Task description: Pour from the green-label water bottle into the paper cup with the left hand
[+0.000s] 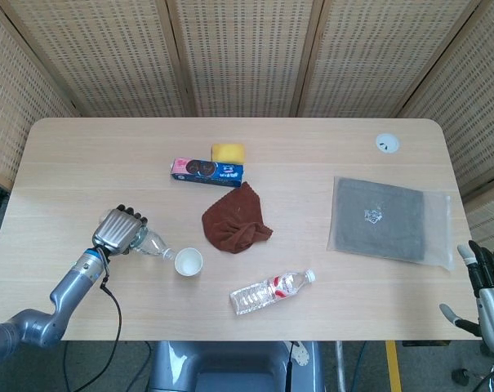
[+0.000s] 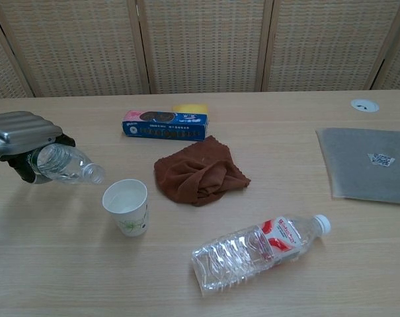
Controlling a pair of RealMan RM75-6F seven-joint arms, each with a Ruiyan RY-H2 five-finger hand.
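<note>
My left hand (image 1: 119,230) (image 2: 22,132) grips a clear water bottle (image 1: 151,244) (image 2: 69,165) by its body, so its label is hidden. The bottle is tipped with its uncapped neck pointing right and slightly down, just left of and above the rim of the white paper cup (image 1: 188,262) (image 2: 126,207). The cup stands upright on the table. My right hand (image 1: 485,286) hangs at the lower right edge of the head view, off the table, fingers spread and holding nothing.
A second clear bottle with a red label (image 1: 273,291) (image 2: 258,251) lies on its side at the front. A brown cloth (image 1: 235,220) (image 2: 200,172) sits right of the cup. Behind it are a blue cookie box (image 1: 206,171), a yellow sponge (image 1: 227,152), and a grey pouch (image 1: 389,220) at right.
</note>
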